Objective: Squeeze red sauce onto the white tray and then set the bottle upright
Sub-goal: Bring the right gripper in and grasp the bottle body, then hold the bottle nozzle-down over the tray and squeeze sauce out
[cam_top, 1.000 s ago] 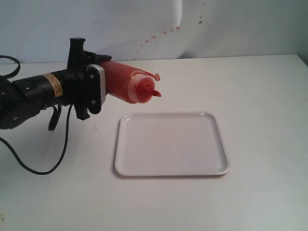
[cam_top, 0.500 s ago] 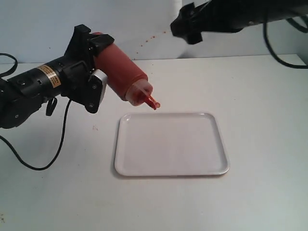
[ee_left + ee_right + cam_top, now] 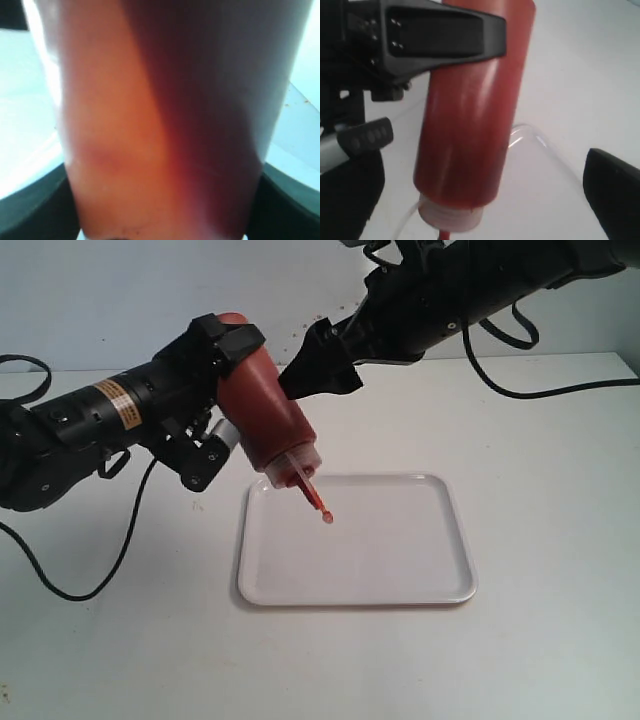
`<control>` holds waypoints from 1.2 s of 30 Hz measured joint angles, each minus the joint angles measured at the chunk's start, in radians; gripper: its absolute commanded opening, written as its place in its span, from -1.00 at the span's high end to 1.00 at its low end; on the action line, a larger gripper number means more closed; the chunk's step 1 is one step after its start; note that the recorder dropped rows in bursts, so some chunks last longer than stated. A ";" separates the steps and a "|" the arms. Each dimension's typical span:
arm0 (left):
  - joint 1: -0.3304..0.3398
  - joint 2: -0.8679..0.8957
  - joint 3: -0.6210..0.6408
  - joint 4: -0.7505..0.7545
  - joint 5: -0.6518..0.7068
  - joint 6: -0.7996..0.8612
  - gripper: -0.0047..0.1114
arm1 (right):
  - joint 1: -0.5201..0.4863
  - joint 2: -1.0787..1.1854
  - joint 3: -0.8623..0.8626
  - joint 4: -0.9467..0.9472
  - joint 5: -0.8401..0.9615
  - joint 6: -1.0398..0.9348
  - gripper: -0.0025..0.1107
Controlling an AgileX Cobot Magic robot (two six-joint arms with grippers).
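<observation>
Holding side: left gripper is clamped across the body of the bottle, one finger over it and one under. The left wrist view is filled by the red body, so the grip looks firm.
Bottle pose: in the air, tipped steeply, base up. The nozzle points down over the left end of the tray.
Sauce: none is out yet; the small round thing at the nozzle tip is the bottle's tethered cap.
Right side: right gripper has its jaws spread wide and holds nothing. It is just beside the bottle's upper body, and the right wrist view shows the bottle lined up between the jaws, with no contact seen.
Tray state: flat on the table, white surface bare.
Done: bottle lifted, tilted and aimed over the tray.
Left: the real squeeze, probably by the right gripper closing on the body. Then tip the bottle back, stand it upright and let go.
</observation>
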 measured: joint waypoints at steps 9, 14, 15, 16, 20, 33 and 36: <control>-0.056 0.000 -0.044 0.013 -0.007 0.048 0.92 | 0.000 0.027 -0.003 0.025 0.003 -0.026 -0.87; -0.056 0.000 -0.067 0.009 -0.007 0.048 0.92 | 0.000 0.027 -0.003 0.048 -0.023 -0.029 -0.87; -0.056 0.000 -0.072 0.009 -0.007 0.049 0.92 | 0.000 0.027 -0.003 0.050 -0.032 -0.029 -0.87; -0.056 0.000 -0.074 0.009 -0.007 0.049 0.92 | 0.000 0.027 -0.003 0.052 -0.040 -0.029 -0.87; -0.056 0.000 -0.081 0.007 -0.007 0.053 0.92 | 0.005 0.029 -0.003 0.044 -0.069 -0.029 -0.87; -0.056 0.000 -0.081 -0.009 -0.001 0.057 0.92 | 0.032 0.124 -0.003 0.057 -0.137 -0.032 -0.87; -0.056 0.000 -0.081 -0.009 -0.001 0.057 0.92 | 0.032 0.124 -0.003 0.090 -0.139 -0.064 -0.75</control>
